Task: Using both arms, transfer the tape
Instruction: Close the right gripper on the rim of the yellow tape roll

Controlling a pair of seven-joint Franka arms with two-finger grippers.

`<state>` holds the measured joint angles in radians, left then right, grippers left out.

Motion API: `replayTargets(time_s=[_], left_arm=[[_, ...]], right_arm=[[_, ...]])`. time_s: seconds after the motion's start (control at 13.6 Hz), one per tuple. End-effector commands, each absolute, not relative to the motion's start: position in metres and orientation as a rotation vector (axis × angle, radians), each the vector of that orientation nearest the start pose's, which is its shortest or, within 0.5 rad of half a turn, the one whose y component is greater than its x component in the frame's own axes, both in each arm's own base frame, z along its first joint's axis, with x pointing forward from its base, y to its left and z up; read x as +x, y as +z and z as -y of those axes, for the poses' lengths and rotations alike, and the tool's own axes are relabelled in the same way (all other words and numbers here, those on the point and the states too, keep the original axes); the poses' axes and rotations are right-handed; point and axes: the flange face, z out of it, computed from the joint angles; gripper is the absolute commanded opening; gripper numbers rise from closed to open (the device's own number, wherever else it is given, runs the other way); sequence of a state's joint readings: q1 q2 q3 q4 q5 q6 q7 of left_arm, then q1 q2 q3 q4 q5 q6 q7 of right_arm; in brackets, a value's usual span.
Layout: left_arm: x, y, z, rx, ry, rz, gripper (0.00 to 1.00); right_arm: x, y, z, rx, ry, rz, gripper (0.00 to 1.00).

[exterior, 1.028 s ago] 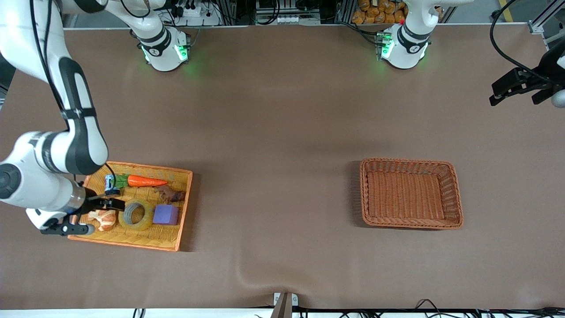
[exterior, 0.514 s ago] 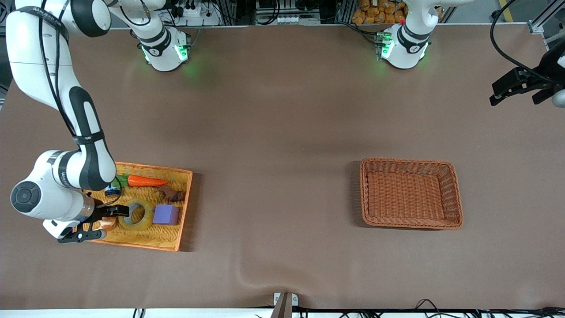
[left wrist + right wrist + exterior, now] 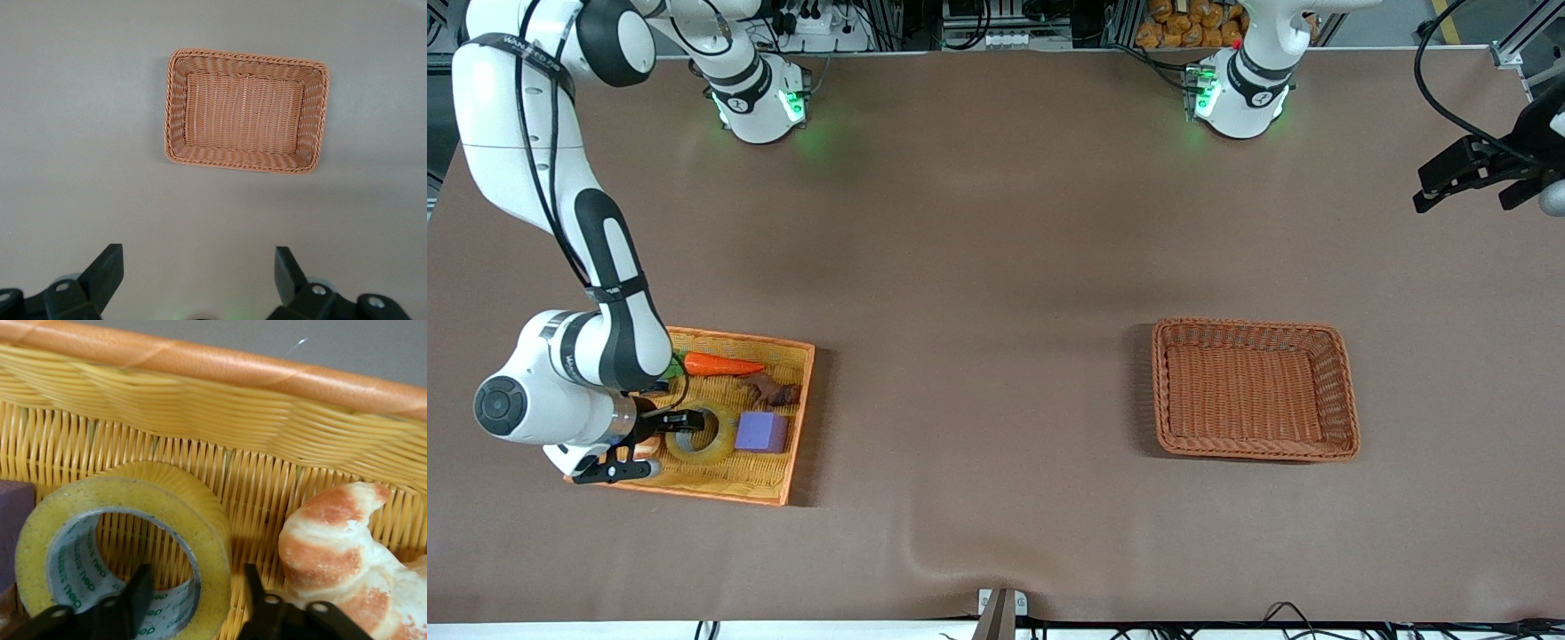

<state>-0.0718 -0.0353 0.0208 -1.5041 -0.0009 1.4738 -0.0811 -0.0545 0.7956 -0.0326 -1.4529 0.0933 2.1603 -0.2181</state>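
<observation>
The tape (image 3: 704, 455), a yellowish ring, lies flat in the yellow basket (image 3: 800, 418) at the right arm's end of the table. My right gripper (image 3: 660, 437) is down in that basket, open. In the right wrist view the right gripper (image 3: 197, 600) straddles the wall of the tape (image 3: 127, 497), with one finger in the hole and the other outside it, beside a croissant (image 3: 333, 547). My left gripper (image 3: 1469, 182) waits open and empty, up above the table at the left arm's end; its fingers (image 3: 107, 273) frame bare table.
An empty brown wicker basket (image 3: 1347, 391) sits toward the left arm's end, also in the left wrist view (image 3: 175, 107). In the yellow basket lie a carrot (image 3: 723, 364), a purple cube (image 3: 761, 432) beside the tape, and a brown object (image 3: 769, 389).
My right arm lowered its gripper from over the croissant to the tape's wall. The left arm has not moved.
</observation>
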Motion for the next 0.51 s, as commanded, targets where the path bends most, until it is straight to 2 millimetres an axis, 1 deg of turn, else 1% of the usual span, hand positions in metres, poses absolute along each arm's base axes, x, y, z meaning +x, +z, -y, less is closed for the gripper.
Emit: replayTargets(time_s=[0.0,0.07,0.15,0.22,0.37,0.44], left_arm=[[0.532,0.67,0.024,-3.137,-0.02,0.013,1.0],[0.532,0.67,0.024,-3.137,-0.02,0.013,1.0],[0.531,0.671,0.024,-3.135,-0.022,0.011,1.0],[0.531,0.671,0.023,-3.136,-0.025,0.013,1.0],[0.531,0.671,0.024,-3.135,-0.025,0.008,1.0],[0.531,0.671,0.023,-3.135,-0.022,0.013,1.0]], right_arm=[[0.712,0.208,0.056,-3.054,0.124,0.139,0.0],[0.713,0.212,0.054,-3.054,0.117,0.144,0.0],[0.715,0.221,0.053,-3.054,0.1,0.151,0.0],[0.714,0.228,0.056,-3.048,0.124,0.156,0.0],[0.717,0.249,0.073,-3.03,0.166,0.177,0.0],[0.717,0.26,0.077,-3.018,0.194,0.203,0.0]])
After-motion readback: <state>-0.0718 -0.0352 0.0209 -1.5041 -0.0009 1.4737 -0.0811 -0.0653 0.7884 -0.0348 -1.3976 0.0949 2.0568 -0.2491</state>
